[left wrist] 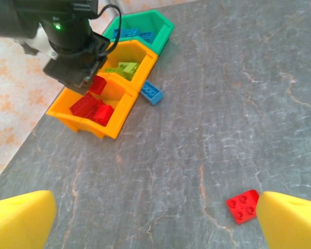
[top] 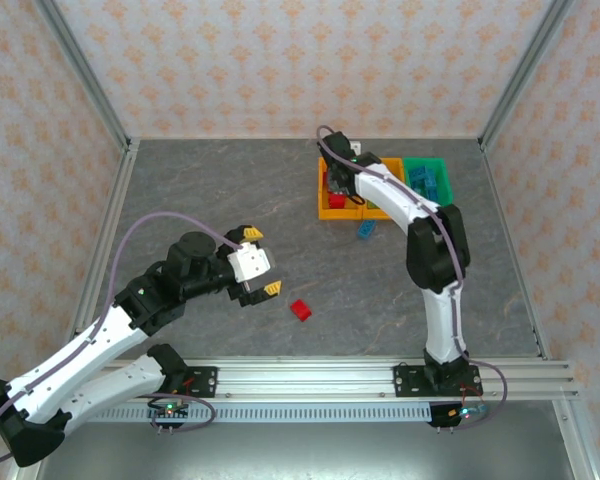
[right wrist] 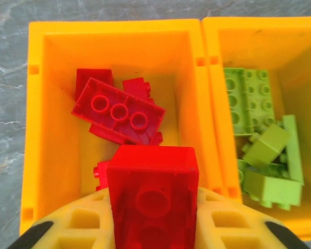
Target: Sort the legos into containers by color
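Red brick (right wrist: 153, 176) is clamped in my right claw (top: 338, 182), jaws closed down to the brick's width, one pad on each side. It hangs above the near end of the left orange bin (right wrist: 37, 129), so letting go should drop it straight onto the other reds (right wrist: 119, 111) piled there. I hold it above the rim rather than down inside, probably to keep my fingers off the walls.

Middle orange bin (right wrist: 217, 46) butts against it on the right and holds the lime pieces (right wrist: 259, 135). Green bin (top: 427, 165), further right, holds the blues (left wrist: 137, 35). All three stand in a row along the far edge of the table (top: 230, 200), a little right of centre. A sloppy release could bounce the brick into the wrong colour, so I stay centred over the red bin.

Not done yet: loose blue brick (top: 366, 230) lies on the table just near of the bins; can't tell if it touches one. Loose red brick (left wrist: 243, 206) lies well apart from them, near the middle of the table's front edge.

Left claw (left wrist: 155, 223) is wide open and holds nothing. It hovers over the table with the loose red brick below, out beyond one yellow fingertip (left wrist: 290, 220). Not yet lined up for the next grab; it should shift so the brick sits mid-gap before closing, or that finger lands on it.
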Controlling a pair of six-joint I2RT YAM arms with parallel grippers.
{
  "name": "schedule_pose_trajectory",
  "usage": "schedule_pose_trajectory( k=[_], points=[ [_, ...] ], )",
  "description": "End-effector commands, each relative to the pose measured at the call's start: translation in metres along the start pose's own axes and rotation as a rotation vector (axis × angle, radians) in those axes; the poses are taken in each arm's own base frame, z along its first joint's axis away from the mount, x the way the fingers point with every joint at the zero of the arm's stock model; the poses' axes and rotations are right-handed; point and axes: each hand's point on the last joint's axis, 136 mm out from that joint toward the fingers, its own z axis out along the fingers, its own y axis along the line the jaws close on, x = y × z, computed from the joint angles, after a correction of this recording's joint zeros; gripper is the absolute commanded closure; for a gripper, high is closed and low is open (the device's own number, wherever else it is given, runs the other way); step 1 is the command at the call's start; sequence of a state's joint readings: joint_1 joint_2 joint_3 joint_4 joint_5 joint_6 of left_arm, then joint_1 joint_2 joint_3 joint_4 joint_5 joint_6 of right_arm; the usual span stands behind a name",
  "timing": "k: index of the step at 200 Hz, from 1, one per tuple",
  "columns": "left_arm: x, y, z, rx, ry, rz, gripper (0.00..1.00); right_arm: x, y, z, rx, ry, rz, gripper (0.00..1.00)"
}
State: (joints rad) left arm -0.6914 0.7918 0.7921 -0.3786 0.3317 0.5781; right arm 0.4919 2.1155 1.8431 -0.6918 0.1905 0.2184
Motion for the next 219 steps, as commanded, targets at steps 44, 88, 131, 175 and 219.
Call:
schedule_pose_trajectory(
  k=[44, 88, 131, 175, 219],
  points=[
    [0.025, 0.02, 0.003, -0.089, 0.102, -0.053, 0.0, -0.021, -0.016, -0.064, -0.006, -0.028, 0.009, 0.36],
    [0.017, 0.031, 0.017, -0.072, 0.164, -0.264, 0.0, 0.015, -0.044, -0.154, -0.173, -0.048, 0.095, 0.32],
    [0.006, 0.029, 0.039, -0.107, 0.23, -0.63, 0.0, 0.112, -0.061, -0.214, -0.401, 0.083, 0.193, 0.22],
    [0.022, -0.031, 0.071, -0.069, 0.393, -0.848, 0.01, 0.183, -0.073, -0.232, -0.519, 0.201, 0.306, 0.14],
    [0.076, -0.1, 0.101, -0.022, 0.704, -0.691, 0.03, 0.2, -0.075, -0.227, -0.506, 0.259, 0.291, 0.13]
  ],
)
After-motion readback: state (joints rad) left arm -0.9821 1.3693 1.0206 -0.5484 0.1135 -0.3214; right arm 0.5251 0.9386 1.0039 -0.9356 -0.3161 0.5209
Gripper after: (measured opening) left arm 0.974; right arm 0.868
